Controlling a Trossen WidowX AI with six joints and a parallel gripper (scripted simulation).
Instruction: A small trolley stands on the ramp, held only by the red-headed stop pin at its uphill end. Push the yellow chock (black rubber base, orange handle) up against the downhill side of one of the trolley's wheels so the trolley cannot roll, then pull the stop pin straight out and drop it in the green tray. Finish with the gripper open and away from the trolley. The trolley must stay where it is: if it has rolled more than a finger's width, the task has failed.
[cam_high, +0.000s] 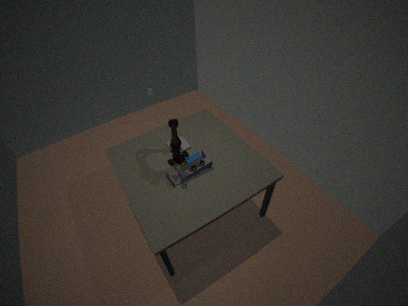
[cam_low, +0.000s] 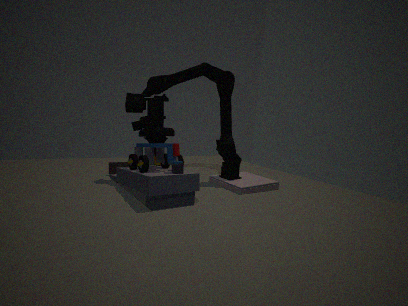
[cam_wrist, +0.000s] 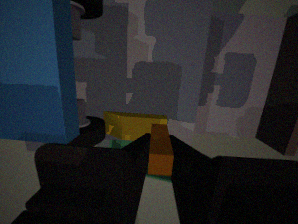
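Note:
My gripper (cam_high: 180, 160) (cam_low: 156, 142) (cam_wrist: 158, 139) points down at the trolley's downhill end, shut on the orange handle (cam_wrist: 161, 149) of the chock. The chock's yellow body (cam_wrist: 137, 125) (cam_high: 183, 164) shows beyond the fingertips; its black base is hidden. The blue trolley (cam_high: 195, 158) (cam_low: 154, 145) (cam_wrist: 30, 70) stands on the ramp (cam_low: 172, 182), beside the chock. A dark wheel (cam_wrist: 93, 131) is close to the yellow body; whether they touch cannot be told. The red pin head (cam_high: 202, 152) (cam_low: 176, 149) is at the uphill end. A little green (cam_high: 176, 165) (cam_wrist: 117, 144), probably the tray, shows behind the chock.
A brown block (cam_low: 118, 168) is at the ramp's far, low end; a dark upright face (cam_wrist: 281, 90) stands at the right of the wrist view. The arm's pale base plate (cam_high: 185, 145) (cam_low: 250, 183) is beside the ramp on the table (cam_high: 230, 185). The trolley body is close on the gripper's left in the wrist view.

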